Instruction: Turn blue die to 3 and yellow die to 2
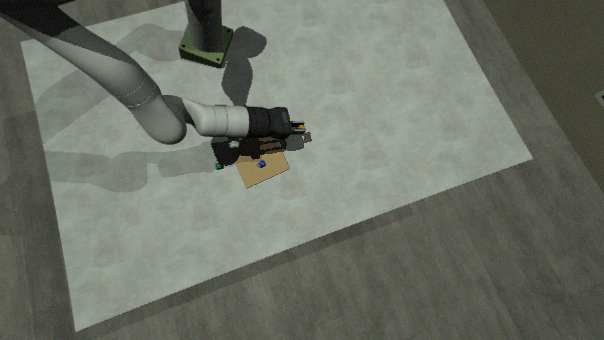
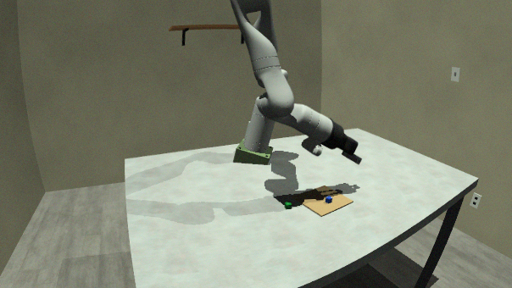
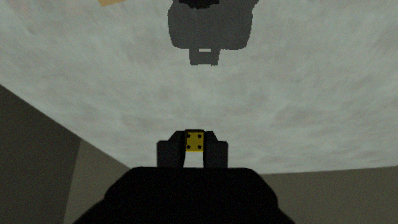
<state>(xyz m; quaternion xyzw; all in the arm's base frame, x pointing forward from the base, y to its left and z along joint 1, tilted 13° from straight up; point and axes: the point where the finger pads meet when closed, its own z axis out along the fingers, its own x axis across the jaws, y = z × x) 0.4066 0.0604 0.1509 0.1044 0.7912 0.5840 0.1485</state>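
My gripper (image 3: 194,144) is shut on the yellow die (image 3: 194,141), which shows a four-pip face to the wrist camera. It also shows in the top view (image 1: 300,127), held high above the table, just past the far edge of the tan mat (image 1: 263,169). The arm is bent, with the hand sloping down. The blue die (image 1: 261,163) lies on the mat; it also shows in the exterior view (image 2: 328,199). The green die (image 1: 218,165) lies on the table just left of the mat, in the arm's shadow.
The arm's green base (image 1: 206,46) stands at the back of the table. A corner of the mat (image 3: 111,2) shows at the top edge of the wrist view. The table's right edge (image 2: 424,224) lies beyond the mat.
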